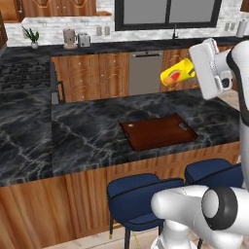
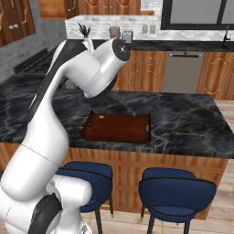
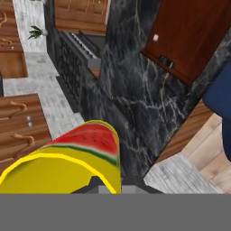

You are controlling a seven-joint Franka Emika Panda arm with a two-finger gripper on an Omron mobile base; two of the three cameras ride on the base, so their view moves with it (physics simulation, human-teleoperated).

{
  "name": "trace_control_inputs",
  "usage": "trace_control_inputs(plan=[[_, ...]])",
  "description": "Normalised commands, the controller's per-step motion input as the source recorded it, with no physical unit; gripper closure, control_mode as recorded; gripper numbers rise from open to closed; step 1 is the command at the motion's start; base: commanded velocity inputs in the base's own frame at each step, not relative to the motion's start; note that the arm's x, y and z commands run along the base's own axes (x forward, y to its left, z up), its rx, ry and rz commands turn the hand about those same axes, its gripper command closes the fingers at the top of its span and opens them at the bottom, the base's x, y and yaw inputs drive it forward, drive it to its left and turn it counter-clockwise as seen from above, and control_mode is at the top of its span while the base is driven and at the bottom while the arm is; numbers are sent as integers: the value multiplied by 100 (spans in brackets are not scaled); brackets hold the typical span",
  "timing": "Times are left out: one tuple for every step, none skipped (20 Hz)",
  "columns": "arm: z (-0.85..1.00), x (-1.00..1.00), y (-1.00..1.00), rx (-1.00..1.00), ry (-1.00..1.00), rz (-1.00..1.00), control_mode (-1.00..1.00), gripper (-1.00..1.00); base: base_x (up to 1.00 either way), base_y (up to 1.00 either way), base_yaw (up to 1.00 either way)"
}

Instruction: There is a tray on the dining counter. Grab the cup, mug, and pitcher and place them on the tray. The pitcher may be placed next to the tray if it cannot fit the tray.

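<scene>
Gripper (image 1: 192, 73) clamped on yellow watermelon-print cup (image 1: 177, 74), held sideways above the dining counter (image 1: 87, 131).
Right base view showed the rectangular wooden tray (image 2: 116, 128) bare; the arm hid the cup.

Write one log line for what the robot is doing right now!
gripper: shut on yellow watermelon cup | cup: tilted sideways, in the air over the dining counter | tray: nothing on it

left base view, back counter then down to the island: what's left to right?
Potted plant → beige coffee maker → toaster → dishwasher → yellow watermelon-print cup, held in the end effector. Below, the tray lies on the dining counter.
</scene>
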Motion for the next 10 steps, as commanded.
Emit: trace_control_inputs(plan=[[0,23,0,0,0,0,-100,100,0,0,0],[0,24,0,0,0,0,-100,100,0,0,0],[0,24,0,0,0,0,-100,100,0,0,0],[0,26,0,0,0,0,-100,100,0,0,0],[0,25,0,0,0,0,-100,100,0,0,0],[0,21,0,0,0,0,-100,100,0,0,0],[0,17,0,0,0,0,-100,100,0,0,0],[0,20,0,0,0,0,-100,100,0,0,0],[0,19,0,0,0,0,-100,100,0,0,0],[0,19,0,0,0,0,-100,100,0,0,0]])
